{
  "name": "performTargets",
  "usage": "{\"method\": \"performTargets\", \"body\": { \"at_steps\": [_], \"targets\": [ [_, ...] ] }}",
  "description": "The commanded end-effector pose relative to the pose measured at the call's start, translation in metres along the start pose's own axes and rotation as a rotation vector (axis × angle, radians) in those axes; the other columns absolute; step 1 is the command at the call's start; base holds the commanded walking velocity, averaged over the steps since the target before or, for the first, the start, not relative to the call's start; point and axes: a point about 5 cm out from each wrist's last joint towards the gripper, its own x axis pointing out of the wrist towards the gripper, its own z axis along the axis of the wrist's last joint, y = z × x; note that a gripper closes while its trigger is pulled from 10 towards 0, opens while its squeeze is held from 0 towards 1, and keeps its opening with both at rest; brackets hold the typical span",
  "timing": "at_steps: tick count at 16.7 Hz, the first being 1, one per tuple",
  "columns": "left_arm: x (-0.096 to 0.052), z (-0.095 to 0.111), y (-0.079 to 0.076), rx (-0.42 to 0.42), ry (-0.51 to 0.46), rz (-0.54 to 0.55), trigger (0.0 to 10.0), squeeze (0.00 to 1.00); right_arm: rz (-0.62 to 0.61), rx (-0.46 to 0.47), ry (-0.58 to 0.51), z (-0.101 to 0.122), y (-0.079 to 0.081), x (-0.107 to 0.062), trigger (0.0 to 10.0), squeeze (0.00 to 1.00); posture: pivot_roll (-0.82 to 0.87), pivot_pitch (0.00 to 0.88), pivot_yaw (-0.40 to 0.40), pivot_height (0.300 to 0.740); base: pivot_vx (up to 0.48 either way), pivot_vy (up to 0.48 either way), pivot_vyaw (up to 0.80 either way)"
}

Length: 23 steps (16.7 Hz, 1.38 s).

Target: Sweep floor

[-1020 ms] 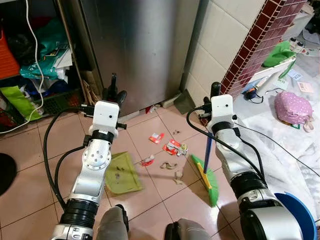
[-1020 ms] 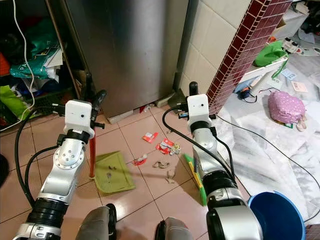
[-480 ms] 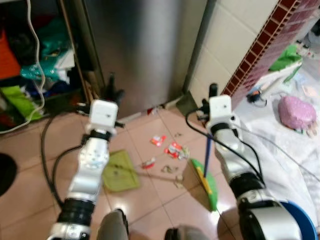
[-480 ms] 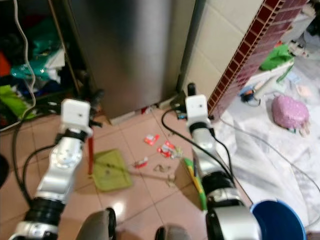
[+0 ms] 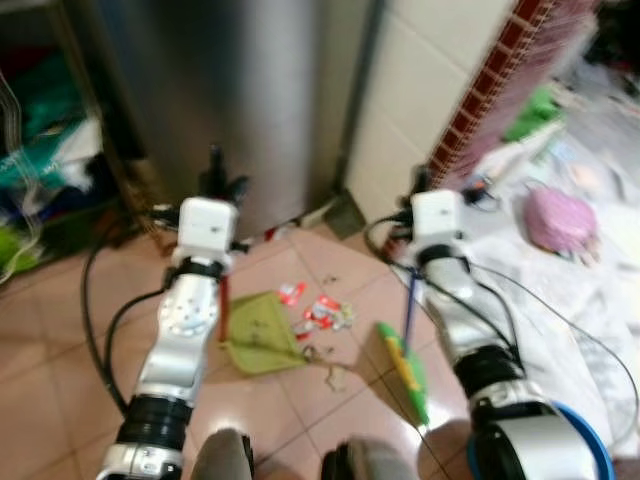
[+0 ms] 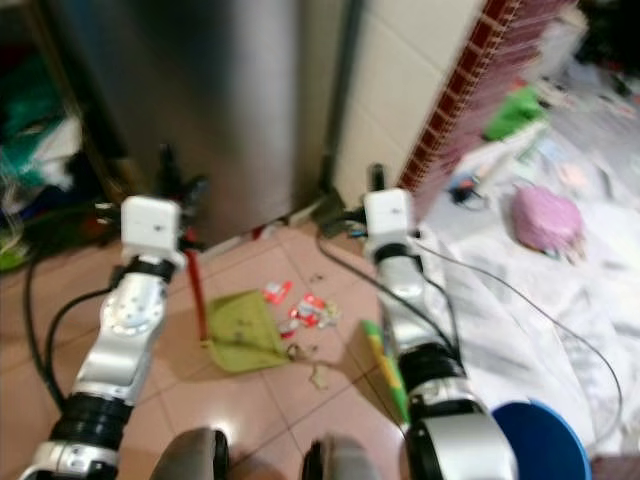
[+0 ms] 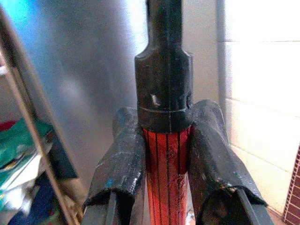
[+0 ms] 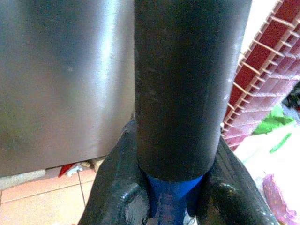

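Writing: no brand, label or lettering can be read; the head views are blurred.
Shelf (image 5: 40,170): far left, dark, with green and white bags on it.
Left gripper (image 7: 164,154): jaws closed tight on the dustpan handle, one black finger (image 7: 122,154) on each side of the red ribbed shaft, just below its black cap.
Dustpan handle (image 6: 196,285): thin red rod, long axis near upright, running from the gripper down to the pan.
Dustpan (image 5: 262,332): flat yellow-green pan lying on the pink floor tiles (image 5: 60,330), its open edge facing the litter to the right.
Steel cabinet (image 5: 240,90): tall brushed-metal front behind both arms.
Litter (image 5: 318,312): red and white wrappers and pale scraps on the tiles, just beside the pan's right edge, between pan and broom.
Right gripper (image 8: 173,187): jaws clamped on the broom stick where the black grip meets the blue shaft.
Broom (image 5: 404,370): blue stick near upright and leaning slightly; green bristle head with a yellow band resting on the floor right of the litter, its long axis running away from the robot.
Bucket (image 6: 540,440): blue, at the lower right.
Pink bag (image 5: 558,218): on the white-grey marble floor, far right.
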Motion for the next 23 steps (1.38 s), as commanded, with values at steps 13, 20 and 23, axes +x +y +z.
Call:
{"method": "performTargets", "body": {
  "at_steps": [13,20,23],
  "targets": [
    [-0.007,0.014,-0.008,0.045,0.035,-0.172,10.0,0.00,-0.054,-0.017,0.027,-0.005,-0.019,-0.002,10.0,0.00,0.05,0.149,-0.095,0.740,0.000,0.000,0.00],
    [-0.019,0.033,0.002,0.062,0.067,-0.172,10.0,0.00,-0.032,-0.016,0.033,-0.005,-0.015,0.000,10.0,0.36,0.06,0.150,-0.101,0.740,0.000,0.000,0.00],
    [-0.023,0.033,0.007,0.086,0.087,-0.148,10.0,0.00,-0.010,-0.029,0.024,-0.003,-0.011,0.001,10.0,0.00,0.07,0.155,-0.100,0.740,0.000,0.000,0.00]
  ]
}}
